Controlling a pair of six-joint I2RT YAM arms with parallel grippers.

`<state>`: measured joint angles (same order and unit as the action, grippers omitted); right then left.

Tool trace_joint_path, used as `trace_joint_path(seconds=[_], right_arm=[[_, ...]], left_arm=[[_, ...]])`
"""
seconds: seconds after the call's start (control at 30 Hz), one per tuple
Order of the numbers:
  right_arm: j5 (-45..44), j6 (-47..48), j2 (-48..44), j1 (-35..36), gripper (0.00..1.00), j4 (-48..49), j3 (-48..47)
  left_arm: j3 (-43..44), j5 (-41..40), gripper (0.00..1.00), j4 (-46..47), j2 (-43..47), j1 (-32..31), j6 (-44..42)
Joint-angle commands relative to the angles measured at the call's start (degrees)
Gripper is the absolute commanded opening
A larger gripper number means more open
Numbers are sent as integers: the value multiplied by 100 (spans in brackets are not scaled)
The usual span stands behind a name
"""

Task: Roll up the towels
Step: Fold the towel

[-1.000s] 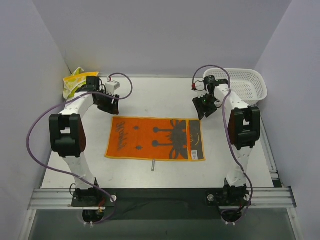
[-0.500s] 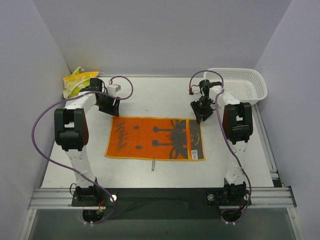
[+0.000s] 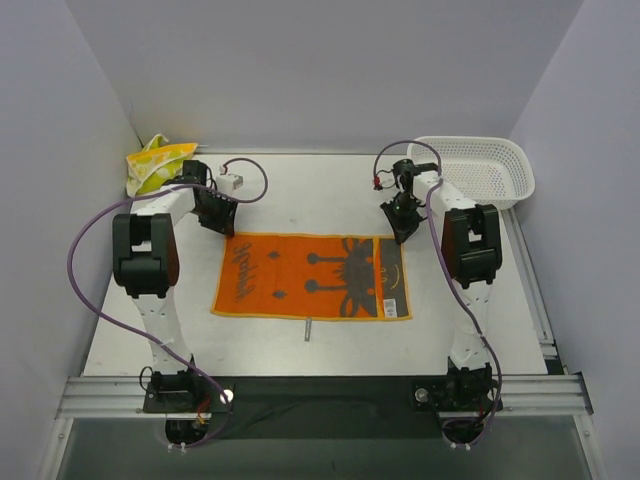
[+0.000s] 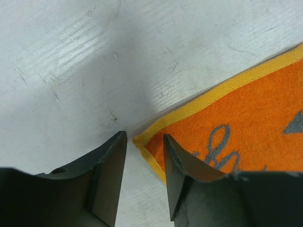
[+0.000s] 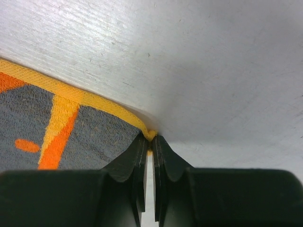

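Note:
The orange towel (image 3: 312, 277) with dark grey pattern lies flat in the middle of the table. My left gripper (image 3: 222, 222) is at its far left corner. In the left wrist view the jaws (image 4: 143, 141) stand open, with the yellow-hemmed corner of the towel (image 4: 246, 109) between them, one finger over the cloth and one over bare table. My right gripper (image 3: 400, 226) is at the far right corner. Its jaws (image 5: 150, 138) are shut on the yellow hem of the towel's (image 5: 71, 127) corner. The pale yellow towel (image 3: 158, 163) lies crumpled at the back left.
A white mesh basket (image 3: 482, 168) stands at the back right, close to the right arm. A small grey piece (image 3: 308, 330) lies on the table just in front of the orange towel. Walls close in the left, back and right sides.
Both grippers have come down onto the orange towel's far corners. The right jaws have shut on the corner hem, and the left jaws have narrowed around theirs.

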<state>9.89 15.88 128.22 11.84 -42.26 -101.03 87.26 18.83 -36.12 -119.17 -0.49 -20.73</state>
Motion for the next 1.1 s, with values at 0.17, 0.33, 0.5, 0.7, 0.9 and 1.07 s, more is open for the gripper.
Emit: trace_joint_path(seconds=[0.17, 0.33, 0.5, 0.7, 0.9, 1.07], right_arm=[[13, -23, 115, 47, 0, -168, -162], [48, -50, 115, -41, 0, -160, -434], [101, -102, 36, -208, 0, -168, -899], [206, -15, -350, -243, 0, -195, -918], [320, 257, -1394, -252, 0, -186, 3], [523, 503, -2020, -269, 0, -177, 1074]], left_arm=[[282, 358, 30, 149, -167, 23, 16], [484, 385, 9, 131, -246, 23, 122], [809, 464, 0, 61, -168, 14, 210], [845, 674, 0, -18, 201, 225, 166], [56, 1035, 0, -53, 1280, 383, -492], [-1184, 1430, 0, -53, 2081, 594, -1248]])
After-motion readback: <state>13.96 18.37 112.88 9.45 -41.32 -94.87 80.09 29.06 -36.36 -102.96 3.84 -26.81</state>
